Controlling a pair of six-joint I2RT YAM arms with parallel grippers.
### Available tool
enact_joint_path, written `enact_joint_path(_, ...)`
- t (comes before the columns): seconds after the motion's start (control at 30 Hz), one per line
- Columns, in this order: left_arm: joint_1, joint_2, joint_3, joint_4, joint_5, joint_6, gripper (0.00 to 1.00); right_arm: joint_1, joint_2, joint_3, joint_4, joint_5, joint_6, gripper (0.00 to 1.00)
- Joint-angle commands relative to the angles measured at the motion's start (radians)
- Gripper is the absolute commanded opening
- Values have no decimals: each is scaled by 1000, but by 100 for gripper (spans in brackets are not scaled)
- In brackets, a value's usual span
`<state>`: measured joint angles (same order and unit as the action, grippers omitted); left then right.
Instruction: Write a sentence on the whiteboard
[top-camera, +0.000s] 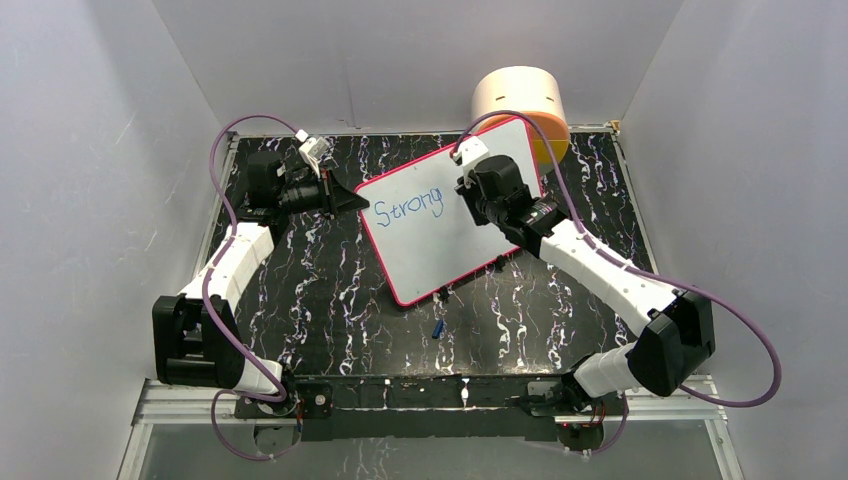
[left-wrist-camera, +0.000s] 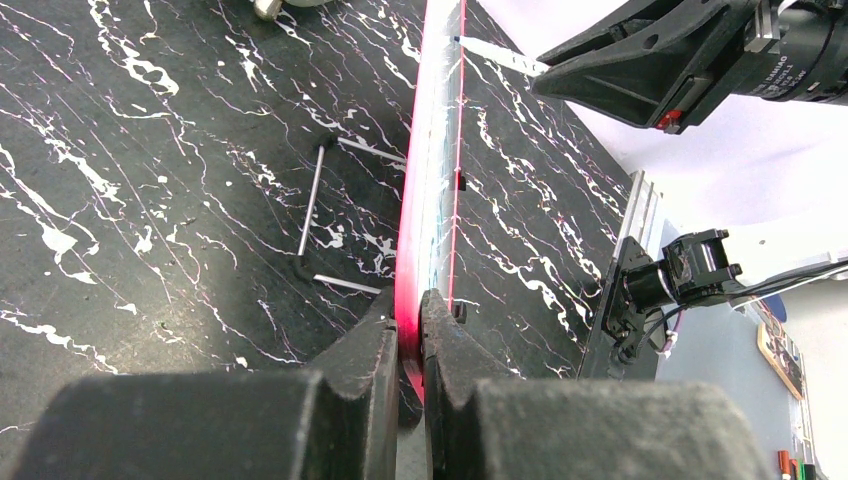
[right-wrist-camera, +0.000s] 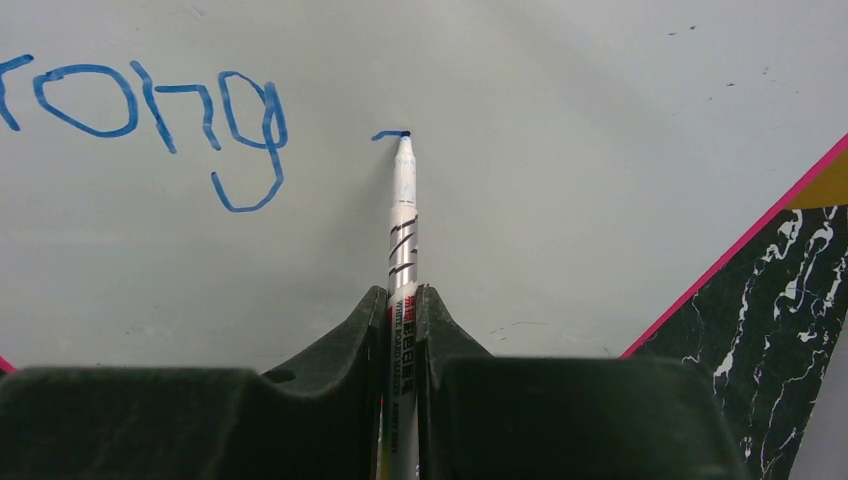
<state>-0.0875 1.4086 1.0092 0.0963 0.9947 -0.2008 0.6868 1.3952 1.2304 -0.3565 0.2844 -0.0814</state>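
The whiteboard (top-camera: 450, 250), white with a pink-red frame, stands tilted in the middle of the table. The sentence (top-camera: 405, 204) reads "Strong" in blue; its end (right-wrist-camera: 150, 110) also shows in the right wrist view. My left gripper (top-camera: 350, 200) (left-wrist-camera: 410, 325) is shut on the whiteboard's left edge (left-wrist-camera: 432, 180), which I see edge-on. My right gripper (top-camera: 470, 195) (right-wrist-camera: 402, 300) is shut on a white marker (right-wrist-camera: 400, 220). The marker's tip touches the whiteboard (right-wrist-camera: 600, 120) at a short new blue stroke (right-wrist-camera: 388, 134), right of the "g".
A peach and orange cylinder (top-camera: 520, 100) stands behind the board's far right corner. A small blue cap (top-camera: 438, 327) lies on the black marbled table (top-camera: 300, 270) in front of the board. Thin wire legs (left-wrist-camera: 310, 200) lie behind the board.
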Motion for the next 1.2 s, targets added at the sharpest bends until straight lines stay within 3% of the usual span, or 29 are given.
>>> enact_joint_path(0.0, -34, 29, -15, -90, -52, 100, 0, -19, 7, 45, 36, 39, -17, 0)
enact_joint_path(1.17, -34, 34, -12, -90, -56, 103, 0, -23, -2, 72, 53, -31, -28, 0)
